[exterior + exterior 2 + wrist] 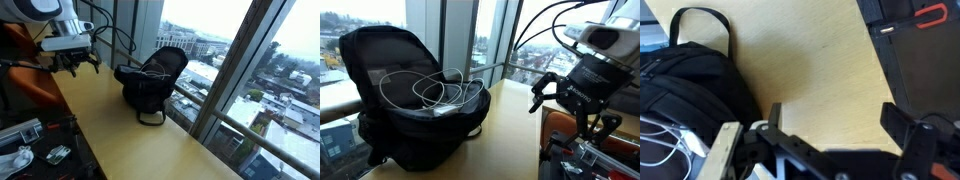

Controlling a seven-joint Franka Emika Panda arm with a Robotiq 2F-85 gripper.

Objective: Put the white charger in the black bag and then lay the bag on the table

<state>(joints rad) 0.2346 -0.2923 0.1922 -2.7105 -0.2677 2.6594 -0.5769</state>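
The first half of the task looks done, or close to it. The charger [685,143] lies in the open mouth of the bag [400,130], its thin white cable curled in loose loops over the dark lining. In an exterior view the loops sit high in the opening and are plainly visible, so they are resting there rather than tucked deep inside. I cannot tell whether any part of the cable hangs over the rim. The fingers [895,122] are spread and hold nothing. In the wrist view they hover over bare tabletop [130,140] just beside the bag, and in both exterior views they are clear of the bag and touch neither it nor the cable. The bag stands on the tabletop against the window [215,60], its back panel raised and its opening facing up and outward. The second half of the task is not yet done, because the bag has to be tipped over to lie flat. My judgement is that the loose loops could spill out during that tip.
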